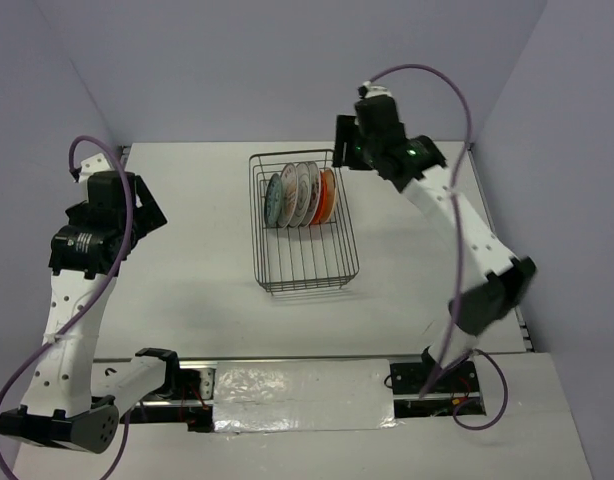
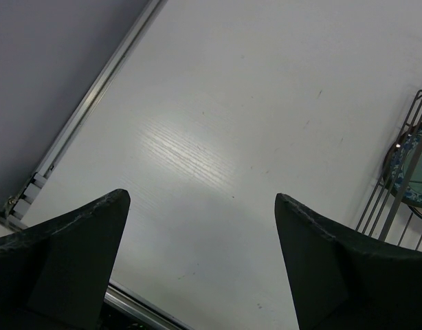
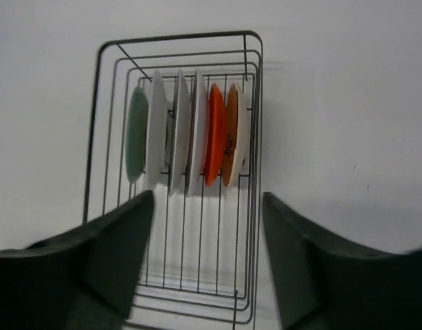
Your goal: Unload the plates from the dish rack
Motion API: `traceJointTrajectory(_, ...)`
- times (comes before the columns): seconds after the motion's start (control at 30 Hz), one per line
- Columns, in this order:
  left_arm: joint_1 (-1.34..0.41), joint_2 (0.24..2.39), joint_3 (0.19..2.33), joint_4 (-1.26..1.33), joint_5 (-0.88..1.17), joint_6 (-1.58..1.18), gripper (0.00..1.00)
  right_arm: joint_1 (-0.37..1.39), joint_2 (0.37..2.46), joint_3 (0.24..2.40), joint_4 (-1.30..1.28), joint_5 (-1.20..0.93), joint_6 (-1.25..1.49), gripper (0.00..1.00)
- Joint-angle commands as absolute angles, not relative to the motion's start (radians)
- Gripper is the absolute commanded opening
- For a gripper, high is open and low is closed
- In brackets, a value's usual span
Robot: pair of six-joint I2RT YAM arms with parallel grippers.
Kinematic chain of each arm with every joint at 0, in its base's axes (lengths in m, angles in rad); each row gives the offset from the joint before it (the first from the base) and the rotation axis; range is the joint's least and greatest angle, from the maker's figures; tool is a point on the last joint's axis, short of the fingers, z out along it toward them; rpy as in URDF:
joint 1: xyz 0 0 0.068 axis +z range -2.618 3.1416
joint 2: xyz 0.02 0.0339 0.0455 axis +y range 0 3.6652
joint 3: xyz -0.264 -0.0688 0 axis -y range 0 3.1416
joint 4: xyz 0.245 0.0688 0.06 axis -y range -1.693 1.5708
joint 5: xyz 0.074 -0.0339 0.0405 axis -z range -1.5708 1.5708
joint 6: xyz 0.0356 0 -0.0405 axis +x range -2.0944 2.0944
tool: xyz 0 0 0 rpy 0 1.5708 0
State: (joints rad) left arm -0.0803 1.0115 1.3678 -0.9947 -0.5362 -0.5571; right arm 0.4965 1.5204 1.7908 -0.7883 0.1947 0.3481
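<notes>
Listener: Plates (image 1: 302, 195) first. Where do they sit?

Describer: All stand on edge in a tight row at the far end of the rack (image 3: 176, 36). None lies out on the table (image 1: 187, 300), so the unloading looks not yet begun.

Listener: Why on edge?

Describer: Standing upright leaves each rim free at the top, which probably suits a pinch from above.

Listener: And the grippers?

Describer: The right gripper (image 3: 207, 196) hangs high near the rack's far right corner. Its fingers are spread wide with nothing between them. It looks placed for a first reach, likely at the right end of the row, which is nearest. The left gripper (image 2: 201, 198) is spread and empty too. It sits well off to the left over bare table, probably to keep out of the way.

Listener: What does each view add?

Describer: The top view shows the plates' faces at a slant, and how far apart the two grippers are. The right wrist view looks down on the row edge-on and shows the narrow gaps between plates. In it the teal plate (image 3: 137, 134) is at the left and pale ones are in the middle. The orange plate (image 3: 214, 134) and cream plate (image 3: 235, 130) are at the right. The left wrist view shows mostly table. At its right edge it catches only a sliver of the rack's side and the teal plate.
</notes>
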Motion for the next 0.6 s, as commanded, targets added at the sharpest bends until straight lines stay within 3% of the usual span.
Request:
traceJointTrajectory(0.0,-0.084,0.994,1.349,-0.979,-0.506,-0.571,1.00,0.541,1.763,1.986,-0.849,0.325,0.333,0.64)
traceJointTrajectory(0.03,-0.084,0.991,1.339,-0.977,-0.502,-0.569,1.00,0.552,1.819,2.037,-0.870,0.339,0.330,0.60)
traceJointTrajectory(0.2,-0.086,0.974,1.307,-0.956,-0.492,-0.538,1.00,0.588,2.075,2.287,-0.954,0.410,0.310,0.59)
traceJointTrajectory(0.57,-0.101,0.960,1.258,-0.931,-0.512,-0.497,0.99,0.594,2.118,2.201,-0.900,0.428,0.307,0.52)
